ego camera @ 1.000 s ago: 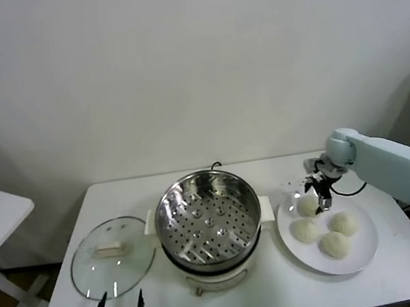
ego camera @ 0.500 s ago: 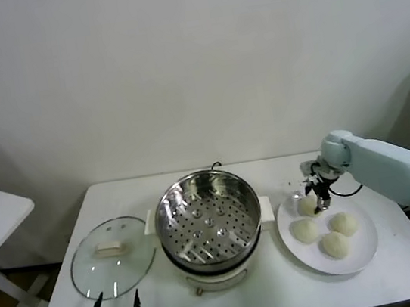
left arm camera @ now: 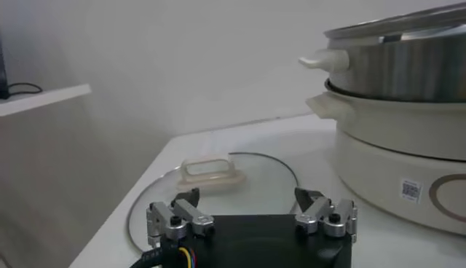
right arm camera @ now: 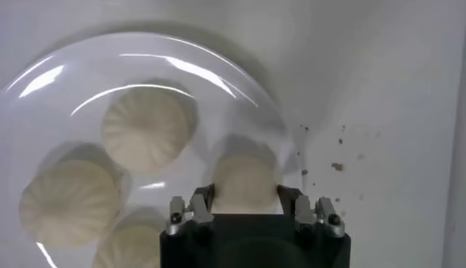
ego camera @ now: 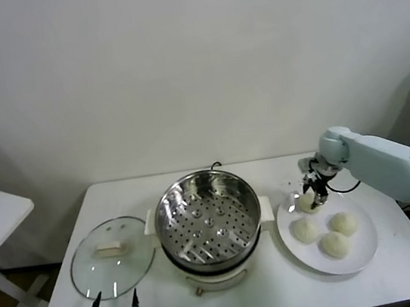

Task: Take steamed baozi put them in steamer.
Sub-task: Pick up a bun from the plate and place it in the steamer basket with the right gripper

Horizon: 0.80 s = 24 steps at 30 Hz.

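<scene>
Cream-white baozi (ego camera: 335,244) on a glossy white plate (ego camera: 364,253), lower right of the head view, faint pleat lines fanning from each bun's centre in the right wrist view. Centre frame, the steamer (ego camera: 209,221): shiny silver steel, its floor dotted with round holes, on a white base bearing a small black-and-white code sticker (left arm camera: 411,189). Left of it, a clear glass lid (ego camera: 112,256) with a silver rim and cream handle. The worktop (ego camera: 286,295) is plain white, with brown crumbs (right arm camera: 338,167) speckling it. Right arm (ego camera: 389,162) pale blue-white; black fingers (left arm camera: 309,199) with silver fittings.
</scene>
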Tool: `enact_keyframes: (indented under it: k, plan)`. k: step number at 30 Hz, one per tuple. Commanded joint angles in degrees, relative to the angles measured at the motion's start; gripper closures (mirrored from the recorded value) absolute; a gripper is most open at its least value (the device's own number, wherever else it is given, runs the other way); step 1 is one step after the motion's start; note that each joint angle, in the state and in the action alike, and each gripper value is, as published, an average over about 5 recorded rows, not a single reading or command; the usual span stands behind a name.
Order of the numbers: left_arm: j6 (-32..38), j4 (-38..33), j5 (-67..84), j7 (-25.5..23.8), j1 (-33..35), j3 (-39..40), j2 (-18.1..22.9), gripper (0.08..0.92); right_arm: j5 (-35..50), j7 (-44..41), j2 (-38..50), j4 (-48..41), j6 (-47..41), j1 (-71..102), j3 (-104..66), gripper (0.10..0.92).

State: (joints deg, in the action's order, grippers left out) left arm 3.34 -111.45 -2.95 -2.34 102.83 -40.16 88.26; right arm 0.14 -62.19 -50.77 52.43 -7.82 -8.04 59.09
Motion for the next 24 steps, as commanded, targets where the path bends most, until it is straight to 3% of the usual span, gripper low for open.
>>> enact_keyframes:
  k: [1,12,24]
  plan:
    - [-0.2,-0.2,0.1,0.1,0.0,-0.2,0.0,0.177,-0.3,-0.1,0.1,0.2,0.1,0.0,0.0,0.42]
    - [-0.2,-0.3,0.1,0.2,0.1,-0.9,-0.3,0.177,-0.7,0.4,2.3,4.3,1.1,-3.5,1.9,0.531]
    - [-0.4,-0.7,0.2,0.2,-0.4,-1.2,-0.7,0.177,9.8,-0.2,5.8,27.2,9.1,-41.9,28.1,0.509]
